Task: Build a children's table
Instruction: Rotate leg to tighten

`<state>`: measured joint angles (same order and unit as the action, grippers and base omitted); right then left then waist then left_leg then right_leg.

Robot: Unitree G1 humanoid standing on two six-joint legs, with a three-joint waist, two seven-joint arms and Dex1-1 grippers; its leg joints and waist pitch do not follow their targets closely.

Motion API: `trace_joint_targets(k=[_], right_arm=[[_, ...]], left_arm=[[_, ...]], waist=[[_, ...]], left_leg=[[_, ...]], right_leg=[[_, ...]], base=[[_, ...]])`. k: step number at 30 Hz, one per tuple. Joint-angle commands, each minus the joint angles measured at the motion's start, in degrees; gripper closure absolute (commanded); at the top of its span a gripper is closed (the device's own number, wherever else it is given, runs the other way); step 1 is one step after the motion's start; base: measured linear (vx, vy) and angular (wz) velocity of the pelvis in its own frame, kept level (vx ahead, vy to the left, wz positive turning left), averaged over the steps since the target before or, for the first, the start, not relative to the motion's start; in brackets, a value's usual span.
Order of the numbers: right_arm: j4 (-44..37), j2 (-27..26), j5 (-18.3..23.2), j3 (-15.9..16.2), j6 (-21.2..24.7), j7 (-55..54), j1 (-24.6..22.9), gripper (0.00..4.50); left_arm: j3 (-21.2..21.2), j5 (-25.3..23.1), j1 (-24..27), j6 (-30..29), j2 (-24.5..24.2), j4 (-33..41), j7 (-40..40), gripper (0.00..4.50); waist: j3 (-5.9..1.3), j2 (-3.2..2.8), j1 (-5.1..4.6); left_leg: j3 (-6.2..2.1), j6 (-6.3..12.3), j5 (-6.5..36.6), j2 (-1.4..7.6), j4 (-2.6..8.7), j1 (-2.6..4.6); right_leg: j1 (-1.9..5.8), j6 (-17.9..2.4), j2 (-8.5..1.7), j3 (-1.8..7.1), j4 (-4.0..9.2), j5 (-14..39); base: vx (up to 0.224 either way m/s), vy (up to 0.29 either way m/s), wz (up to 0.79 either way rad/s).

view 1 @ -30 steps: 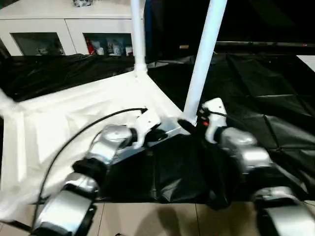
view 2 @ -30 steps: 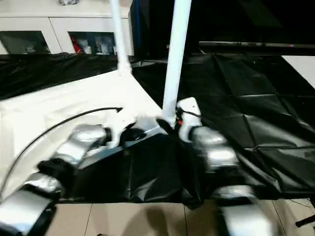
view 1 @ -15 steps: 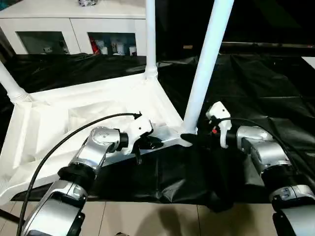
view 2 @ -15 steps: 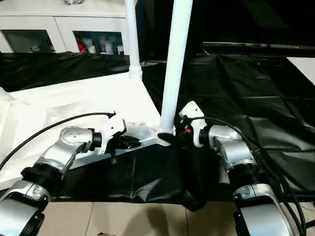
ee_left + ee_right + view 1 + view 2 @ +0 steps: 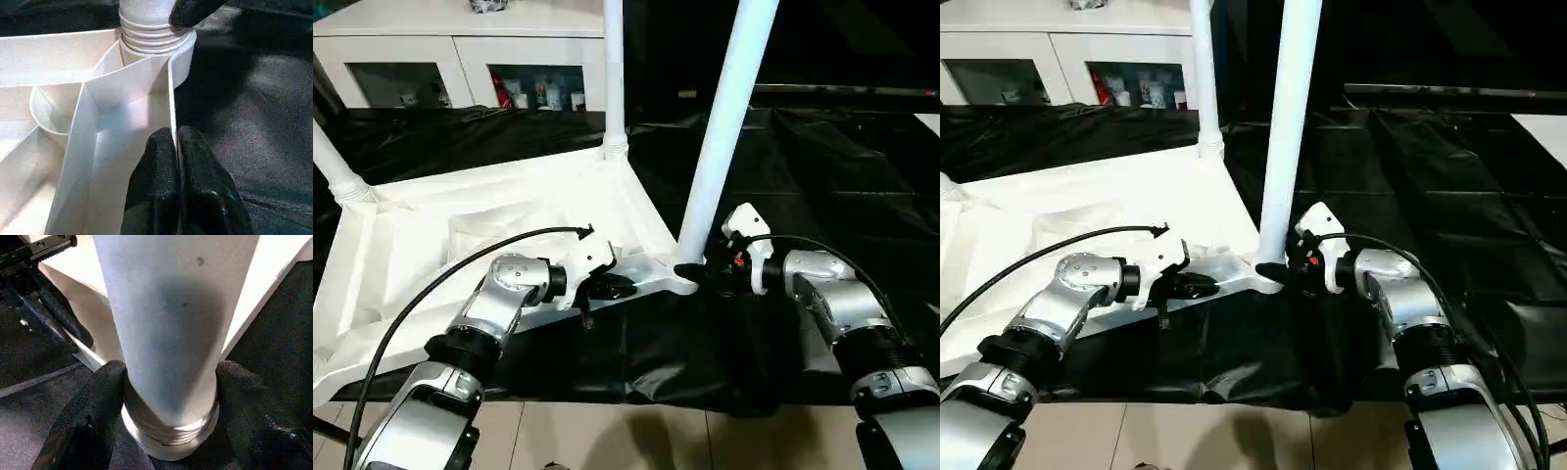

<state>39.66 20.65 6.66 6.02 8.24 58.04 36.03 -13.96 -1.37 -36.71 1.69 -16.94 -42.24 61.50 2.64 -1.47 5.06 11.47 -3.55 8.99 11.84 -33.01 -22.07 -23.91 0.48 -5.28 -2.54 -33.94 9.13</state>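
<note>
The white tabletop (image 5: 460,215) lies upside down on a black sheet, ribs facing up. Three white legs stand upright in its corner sockets: the near right leg (image 5: 724,127), a far one (image 5: 614,78) and one at the left (image 5: 333,166). My left gripper (image 5: 177,134) is shut on the thin rim wall (image 5: 171,88) of the tabletop, a short way from the near right socket (image 5: 161,44). My right gripper (image 5: 168,382) is closed around the base of the near right leg (image 5: 166,308), with one black finger (image 5: 98,401) pressed on each side just above the socket.
A white cabinet (image 5: 440,59) with glass doors stands behind the tabletop. The black sheet (image 5: 862,166) stretches away to the right and back. Tiled floor (image 5: 656,436) shows at the near edge. A black cable (image 5: 440,284) loops over my left forearm.
The camera has tilted and steadied. My right gripper's fingers have drawn in onto the base of the near right leg. The left gripper keeps its hold on the rim.
</note>
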Motion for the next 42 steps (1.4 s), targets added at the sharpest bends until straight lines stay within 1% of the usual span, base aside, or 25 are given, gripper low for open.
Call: trace_joint_targets(k=[1,2,3,4,5,7,8,10,11,12,15,18,19,21,22,24,26,31,32,33,36,37,39,40,42], right_arm=[[1.1,-2.1,-0.4,-0.4,0.0,-4.7,-0.5,1.90],[2.1,-3.3,-0.6,-1.5,0.1,-8.7,-0.7,1.93],[3.2,-5.1,-0.7,-2.9,0.6,-14.5,-1.0,1.93],[3.2,-5.1,-0.7,-2.9,0.6,-14.5,-1.0,1.93],[3.7,-6.2,-0.8,-3.7,0.9,-17.9,-1.2,1.94],[4.2,-8.0,-0.7,-4.9,1.6,-22.6,-1.7,1.96],[4.4,-10.8,-0.7,-6.4,2.5,-29.2,-2.2,1.96],[4.6,-12.8,-0.7,-7.4,3.1,-33.9,-2.5,1.96],[5.0,-15.2,-1.0,-8.3,3.2,-39.4,-2.6,1.96],[5.2,-16.6,-1.3,-8.8,3.2,-42.7,-2.6,1.96],[5.3,-21.2,-1.2,-9.7,3.1,-49.6,-2.0,1.96],[5.1,-22.7,-0.5,-10.0,2.2,-49.9,-1.6,1.96],[5.0,-23.0,-0.4,-10.2,1.9,-50.0,-1.4,1.40],[4.5,-23.1,0.0,-10.5,1.3,-49.6,-1.3,1.40],[3.8,-22.6,-0.1,-10.2,1.1,-48.6,-1.3,1.23],[2.9,-21.9,-0.6,-9.6,1.0,-47.7,-1.3,0.97],[1.0,-20.2,-1.1,-8.8,1.6,-45.7,-1.3,0.93],[-2.7,-15.2,-2.3,-7.0,4.8,-40.4,-1.7,0.86],[-3.9,-13.2,-2.2,-6.8,6.3,-38.0,-1.8,0.86],[-4.0,-12.9,-2.2,-6.7,6.4,-37.6,-1.8,0.86],[-6.3,-7.1,-1.6,-5.6,9.6,-28.9,-1.7,0.86],[-6.7,-6.0,-1.3,-5.2,10.1,-27.0,-1.6,0.86],[-6.9,-4.1,-0.8,-4.7,10.4,-23.4,-1.4,0.86],[-7.7,-1.3,-0.2,-3.3,10.5,-17.5,-1.3,0.86],[-8.1,-0.4,0.1,-2.9,10.6,-15.5,-1.3,0.86]], left_arm=[[-0.4,-0.9,-0.4,-1.1,0.8,-0.8,-2.1,4.50],[-0.1,-1.4,-1.0,-1.6,1.6,-1.7,-4.3,4.50],[0.1,-2.1,-1.9,-1.8,2.6,-3.1,-7.3,4.50],[0.1,-2.1,-1.9,-1.8,2.6,-3.1,-7.3,4.50],[0.2,-2.6,-2.5,-1.7,3.2,-3.9,-9.2,4.50],[0.3,-3.0,-3.3,-2.2,4.2,-5.1,-11.4,4.50],[0.6,-3.5,-4.9,-3.2,5.9,-6.8,-15.4,4.50],[0.9,-3.9,-6.0,-3.9,7.1,-8.1,-18.2,4.50],[1.2,-4.4,-7.2,-4.6,8.5,-9.4,-21.8,4.50],[1.3,-4.6,-7.9,-5.0,9.3,-10.2,-24.0,4.50],[1.1,-5.4,-9.4,-4.7,11.6,-11.8,-26.9,4.50],[0.9,-5.4,-9.5,-4.2,12.1,-11.8,-26.5,4.50],[0.8,-5.4,-9.5,-3.8,12.1,-11.9,-26.2,4.50],[0.8,-5.2,-9.2,-2.9,12.1,-11.9,-25.3,4.50],[0.7,-4.9,-8.6,-2.3,11.8,-11.4,-24.0,4.50],[0.7,-4.8,-8.2,-1.8,11.4,-11.0,-23.1,4.50],[0.7,-4.6,-7.5,-1.0,10.6,-10.7,-21.6,4.50],[1.0,-4.3,-6.5,-0.4,8.9,-9.8,-19.8,4.50],[0.9,-4.1,-6.1,0.0,8.1,-9.2,-18.7,4.50],[0.9,-4.1,-6.0,0.1,8.0,-9.1,-18.5,4.50],[0.8,-3.2,-4.6,0.6,5.8,-6.7,-14.1,4.50],[0.8,-3.0,-4.4,0.5,5.3,-6.2,-13.3,4.50],[0.7,-2.7,-3.8,0.5,4.5,-5.2,-11.6,4.50],[0.4,-2.5,-2.8,0.6,3.1,-3.5,-9.3,4.50],[0.3,-2.4,-2.4,0.6,2.7,-2.8,-8.6,4.50]], waist=[[-3.84,0.68,0.14],[-3.72,0.25,-0.01],[-3.66,0.43,-0.35],[-3.56,0.45,-0.54],[-3.58,0.42,-0.54],[-3.47,0.47,-0.65],[-3.47,0.42,-0.70],[-3.30,0.21,-1.02],[-3.33,0.10,-1.15],[-3.30,0.07,-1.32],[-3.35,-0.11,-1.56],[-3.48,-0.19,-1.56],[-3.46,-0.17,-1.62],[-3.50,-0.20,-1.61],[-3.47,-0.17,-1.76],[-3.50,-0.15,-1.80],[-3.52,0.24,-1.73],[-3.68,0.36,-1.38],[-3.76,0.63,-1.45],[-3.78,0.60,-1.29],[-4.02,0.37,-1.13],[-4.12,0.48,-1.12],[-4.34,0.37,-0.84],[-4.32,0.26,-0.73],[-4.30,0.29,-0.62]], left_leg=[[-0.38,2.11,14.8,1.10,3.41,1.05],[-0.47,1.65,15.3,1.04,3.53,1.07],[-0.51,1.05,16.6,0.94,3.62,1.16],[-0.47,0.77,17.2,0.88,3.66,1.22],[-0.66,-0.14,18.9,0.86,3.75,1.63],[-0.81,-0.42,20.0,0.81,3.93,1.48],[-0.80,-0.47,20.1,0.83,3.97,1.49],[-0.81,-1.41,21.3,0.74,4.09,1.82],[-1.12,-1.83,22.1,0.62,4.20,1.73],[-1.02,-2.03,23.1,0.68,4.19,2.04],[-1.18,-2.03,24.7,0.56,4.34,2.07],[-1.24,-1.50,24.5,0.58,4.53,1.90],[-1.24,-1.28,24.2,0.61,4.59,1.74],[-1.24,-1.17,24.0,0.64,4.63,1.72],[-1.29,-1.02,23.7,0.62,4.74,1.43],[-1.21,-0.91,23.5,0.66,4.68,1.53],[-1.14,-0.56,22.9,0.71,4.65,1.48],[-0.86,0.59,18.3,0.74,4.34,1.28],[-0.71,1.04,17.4,0.63,4.19,1.17],[-0.75,1.26,16.8,0.68,4.14,1.13],[-0.71,2.46,13.7,0.84,3.83,0.93],[-0.68,2.67,12.8,0.79,3.69,0.84],[-0.52,3.90,10.0,0.87,3.29,0.71],[-0.54,4.36,9.8,0.96,3.25,0.67],[-0.37,4.69,9.6,0.98,3.10,0.75]], right_leg=[[2.81,-13.3,-2.20,1.27,3.58,13.4],[2.71,-13.0,-2.23,1.30,3.68,14.5],[2.60,-12.5,-2.25,1.31,3.98,16.5],[2.45,-12.1,-2.19,1.36,4.13,17.7],[2.28,-11.0,-2.31,1.33,4.53,21.2],[2.31,-10.0,-2.26,1.25,4.77,22.9],[2.23,-9.8,-2.26,1.31,4.78,23.1],[1.72,-9.2,-2.14,1.37,5.11,24.7],[1.94,-8.5,-2.27,1.17,5.20,26.3],[1.47,-8.2,-2.18,1.26,5.53,26.6],[1.43,-7.8,-2.14,1.16,5.76,26.7],[1.78,-7.8,-2.17,1.09,5.74,24.6],[1.91,-8.1,-2.17,1.10,5.68,23.5],[1.99,-8.4,-2.18,1.10,5.62,22.6],[2.25,-8.7,-2.23,1.06,5.47,21.8],[2.18,-8.9,-2.22,1.12,5.47,21.2],[2.35,-9.1,-2.26,1.16,5.38,21.0],[2.76,-10.4,-2.30,1.29,4.87,16.4],[2.94,-10.6,-2.24,1.27,4.77,15.4],[3.04,-10.7,-2.39,1.29,4.68,15.0],[3.37,-11.9,-2.31,1.21,4.05,10.6],[3.48,-12.3,-2.24,1.16,3.87,9.2],[3.63,-14.1,-2.15,1.04,3.21,4.0],[3.73,-14.9,-2.14,0.91,3.02,3.0],[3.56,-15.4,-2.05,1.01,2.92,2.5]], base=[[0.000,0.000,0.00],[0.000,0.000,0.00],[0.000,0.000,0.00],[0.000,0.000,0.00],[0.000,0.000,0.00],[0.000,0.000,0.00],[0.000,0.000,0.00],[0.000,0.000,0.00],[0.000,0.000,0.00],[0.000,0.000,0.00],[0.000,0.000,0.00],[0.000,0.000,0.00],[0.000,0.000,0.00],[0.000,0.000,0.00],[0.000,0.000,0.00],[0.000,0.000,0.00],[0.000,0.000,0.00],[0.000,0.000,0.00],[0.000,0.000,0.00],[0.000,0.000,0.00],[0.000,0.000,0.00],[0.000,0.000,0.00],[0.000,0.000,0.00],[0.000,0.000,0.00],[0.000,0.000,0.00]])
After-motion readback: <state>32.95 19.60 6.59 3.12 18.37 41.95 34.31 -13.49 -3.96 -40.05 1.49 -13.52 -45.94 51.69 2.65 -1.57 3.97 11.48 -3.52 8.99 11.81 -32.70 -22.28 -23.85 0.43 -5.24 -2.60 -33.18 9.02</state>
